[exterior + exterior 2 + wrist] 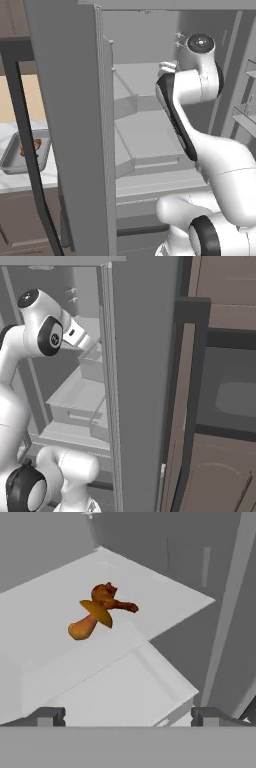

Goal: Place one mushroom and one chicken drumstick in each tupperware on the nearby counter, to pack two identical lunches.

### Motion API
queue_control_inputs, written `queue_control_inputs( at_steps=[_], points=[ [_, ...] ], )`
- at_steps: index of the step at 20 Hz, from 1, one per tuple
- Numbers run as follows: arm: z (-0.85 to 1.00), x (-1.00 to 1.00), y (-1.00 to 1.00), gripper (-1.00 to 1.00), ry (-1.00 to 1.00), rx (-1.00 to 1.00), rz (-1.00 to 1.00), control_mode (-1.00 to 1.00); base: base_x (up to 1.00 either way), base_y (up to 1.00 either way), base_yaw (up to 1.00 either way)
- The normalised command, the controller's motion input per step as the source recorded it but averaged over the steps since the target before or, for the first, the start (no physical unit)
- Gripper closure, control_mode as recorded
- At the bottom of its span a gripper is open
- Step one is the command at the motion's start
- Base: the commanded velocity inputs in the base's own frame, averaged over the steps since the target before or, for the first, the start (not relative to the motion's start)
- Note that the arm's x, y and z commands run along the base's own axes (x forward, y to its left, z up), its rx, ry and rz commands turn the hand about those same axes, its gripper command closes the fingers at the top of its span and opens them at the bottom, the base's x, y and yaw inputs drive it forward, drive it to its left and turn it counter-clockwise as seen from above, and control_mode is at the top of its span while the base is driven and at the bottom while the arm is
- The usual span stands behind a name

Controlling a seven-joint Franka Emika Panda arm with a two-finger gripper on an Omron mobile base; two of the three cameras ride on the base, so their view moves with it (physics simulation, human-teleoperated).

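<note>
Fridge [70,125] stands open, its grey door edge across the middle of both base views; arm reaches inside, elbow bent high, wrist turned down toward the shelves

Counter [20,185], white marble, at 9 o'clock of the left base view, beyond the door; on it one tupperware [12,159] with reddish-brown food already in it, so judged one lunch at least partly packed

Fridge shelf [165,592], pale grey: a mushroom [90,619] and a chicken drumstick [112,598] lie touching, at about 11 o'clock from the middle of the hand view; kept chilled here, hence the reach

Gripper [128,716] hovers well short of the pair, jaws spread wide, nothing between them; fingertips [50,716] at 6 o'clock; judged approach to a pick
</note>
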Motion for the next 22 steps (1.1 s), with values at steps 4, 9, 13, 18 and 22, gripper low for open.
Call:
queue_control_inputs(
  at_steps=[4, 9, 13, 18, 22],
  points=[
    [-0.16, 0.69, 0.00, -1.00, 0.09, 0.01, -0.13, -1.00, 0.00, 0.00, 0.00],
    [-0.09, 0.74, 0.00, -1.00, 0.09, 0.04, -0.12, -1.00, 0.00, 0.00, 0.00],
    [-0.05, 0.70, 0.00, -1.00, 0.07, 0.05, -0.09, -1.00, 0.00, 0.00, 0.00],
    [-0.11, 0.59, -0.01, -1.00, 0.02, 0.01, -0.06, -1.00, 0.00, 0.00, 0.00],
    [-0.20, 0.60, -0.07, -1.00, 0.00, 0.00, -0.04, -1.00, 0.00, 0.00, 0.00]
  ],
)
